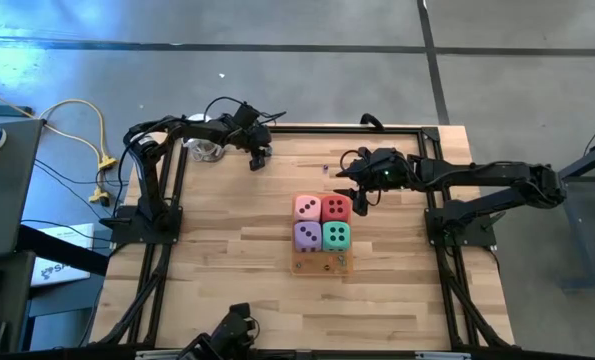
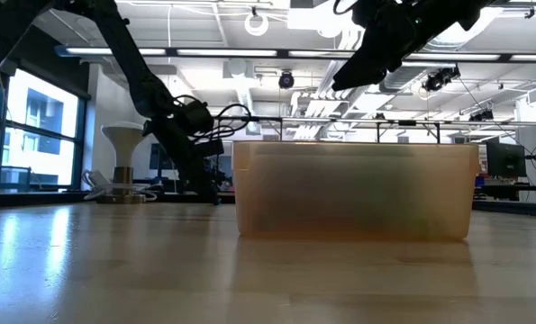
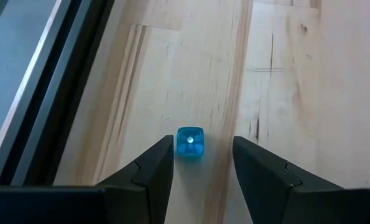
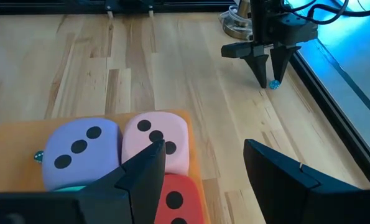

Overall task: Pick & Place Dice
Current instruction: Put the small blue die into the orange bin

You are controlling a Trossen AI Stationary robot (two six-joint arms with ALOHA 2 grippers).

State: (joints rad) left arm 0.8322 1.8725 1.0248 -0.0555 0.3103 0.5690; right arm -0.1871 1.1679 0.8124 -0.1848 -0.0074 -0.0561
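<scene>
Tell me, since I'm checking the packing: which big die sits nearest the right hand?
The red die, at the tray's far right corner, directly beside the right hand.

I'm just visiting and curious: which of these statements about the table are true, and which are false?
1. Four big dice sit together on the orange tray. True: pink die, red die, purple die and green die form a square.
2. The left pincer stands open around a tiny blue die on the wood. True.
3. The right pincer is clamped on the red die. False: it is open, above the tray's edge, holding nothing.
4. The purple die shows one pip on top. False: it shows three.
5. The tiny blue die lies on the tray. False: it lies on the bare table near the far edge.
</scene>
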